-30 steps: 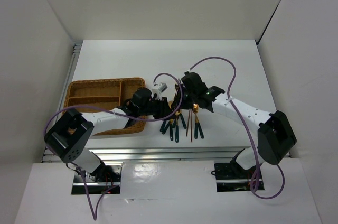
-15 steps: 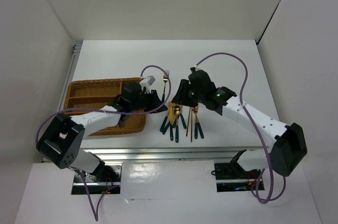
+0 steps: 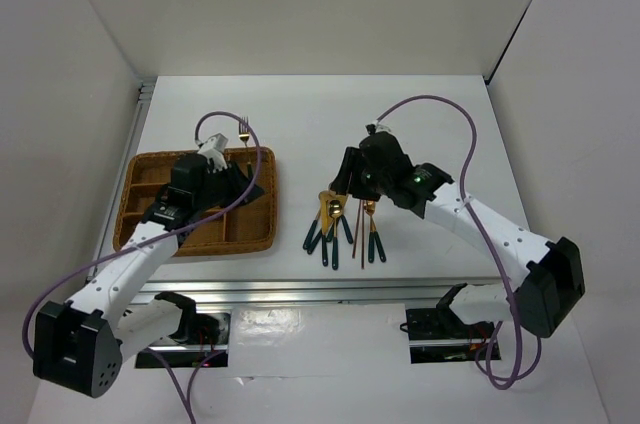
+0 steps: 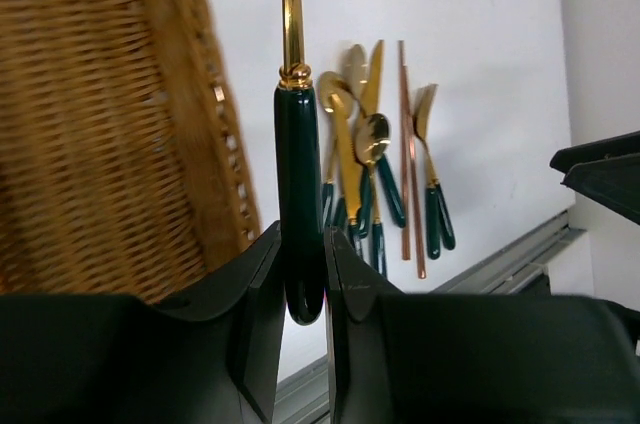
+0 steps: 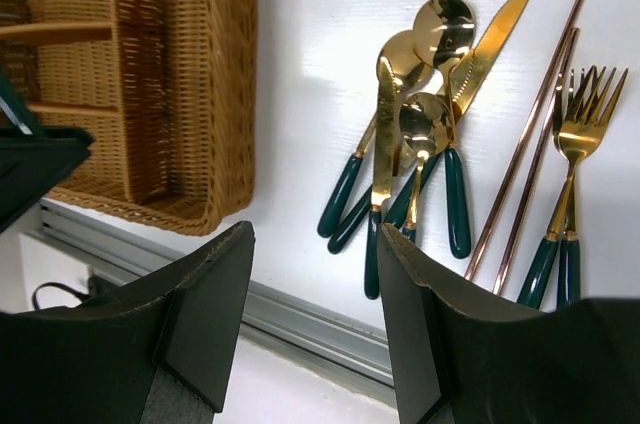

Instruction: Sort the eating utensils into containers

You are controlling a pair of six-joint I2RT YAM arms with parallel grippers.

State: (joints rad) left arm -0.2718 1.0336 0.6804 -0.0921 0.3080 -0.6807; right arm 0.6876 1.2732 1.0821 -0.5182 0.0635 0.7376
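Your left gripper (image 4: 302,269) pinches a fork (image 4: 298,144) by its handle, upright over the tray (image 3: 262,160) for dropping in; your right gripper (image 5: 315,254), jaws apart, empty, hovers over the pile (image 5: 420,134) beside the tray.

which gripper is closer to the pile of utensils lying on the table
Right. The right gripper hangs open just beyond the gold heads of the utensil pile. The left gripper is off to that pile's left, over the wicker tray, shut on a fork by its teal handle.
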